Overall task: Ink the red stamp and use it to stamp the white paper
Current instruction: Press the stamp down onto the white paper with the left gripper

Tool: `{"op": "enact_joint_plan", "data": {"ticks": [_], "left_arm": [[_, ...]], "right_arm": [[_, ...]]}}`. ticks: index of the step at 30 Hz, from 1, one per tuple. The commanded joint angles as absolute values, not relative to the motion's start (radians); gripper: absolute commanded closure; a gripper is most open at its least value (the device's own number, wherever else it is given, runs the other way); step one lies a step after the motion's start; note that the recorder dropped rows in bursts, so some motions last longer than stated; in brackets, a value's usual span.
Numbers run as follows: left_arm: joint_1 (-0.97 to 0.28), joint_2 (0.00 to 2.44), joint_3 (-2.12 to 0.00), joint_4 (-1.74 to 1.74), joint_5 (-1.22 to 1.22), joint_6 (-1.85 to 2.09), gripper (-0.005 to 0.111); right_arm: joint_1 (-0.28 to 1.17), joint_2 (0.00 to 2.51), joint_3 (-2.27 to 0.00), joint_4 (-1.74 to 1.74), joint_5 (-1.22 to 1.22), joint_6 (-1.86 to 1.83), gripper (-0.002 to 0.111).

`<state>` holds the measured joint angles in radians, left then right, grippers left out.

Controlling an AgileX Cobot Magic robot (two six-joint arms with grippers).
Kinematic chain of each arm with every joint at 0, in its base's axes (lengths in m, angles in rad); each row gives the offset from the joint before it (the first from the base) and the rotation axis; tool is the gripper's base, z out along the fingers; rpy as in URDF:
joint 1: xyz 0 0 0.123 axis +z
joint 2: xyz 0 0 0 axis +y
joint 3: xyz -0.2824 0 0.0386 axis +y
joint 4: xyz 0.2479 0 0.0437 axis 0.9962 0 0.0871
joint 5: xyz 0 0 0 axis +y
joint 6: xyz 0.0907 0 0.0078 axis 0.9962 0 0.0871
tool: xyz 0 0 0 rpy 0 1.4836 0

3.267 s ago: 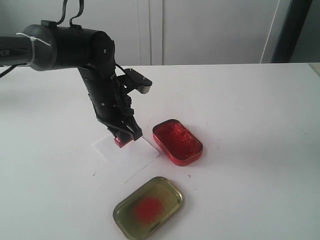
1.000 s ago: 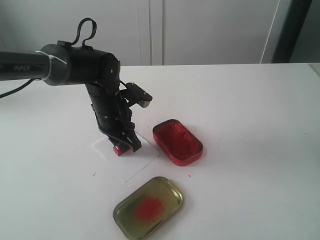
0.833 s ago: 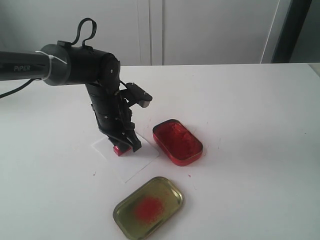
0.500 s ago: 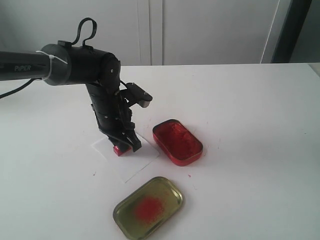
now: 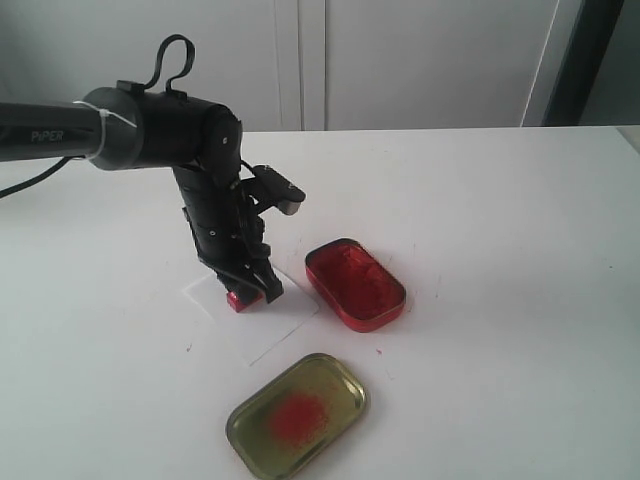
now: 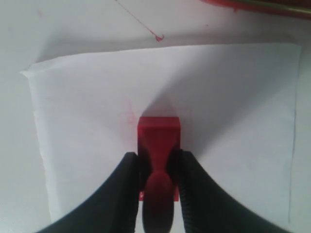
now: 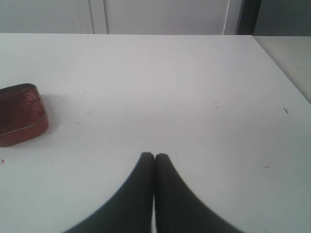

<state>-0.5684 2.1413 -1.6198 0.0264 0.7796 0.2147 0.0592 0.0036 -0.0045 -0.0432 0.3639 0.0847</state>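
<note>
The left fingers (image 6: 119, 194) clench the stamp (image 6: 158, 132) between them (its base on the paper (image 6: 73, 107)); the right fingers (image 7: 138, 194) are pressed together, empty.

A: Can you see the underside of the red stamp (image 6: 159, 131)?
B: No, it's flat against the white paper (image 6: 233, 97); its handle blurs between the fingers of the left gripper (image 6: 159, 160), and the red tin (image 7: 19, 114) is cropped by the frame edge
</note>
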Motion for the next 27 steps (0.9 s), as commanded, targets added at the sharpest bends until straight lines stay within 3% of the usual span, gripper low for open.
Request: {"op": "enact_joint_plan", "data": {"ticks": [1, 27], "left_arm": [[-0.570, 2.193, -1.620, 0.028, 0.837, 0.208, 0.107], [-0.570, 2.169, -1.629, 0.028, 0.874, 0.208, 0.107]], "right_arm": [[0.060, 0.000, 0.000, -0.049, 0.350, 0.085, 0.108], [0.060, 0.000, 0.000, -0.049, 0.350, 0.085, 0.108]]}}
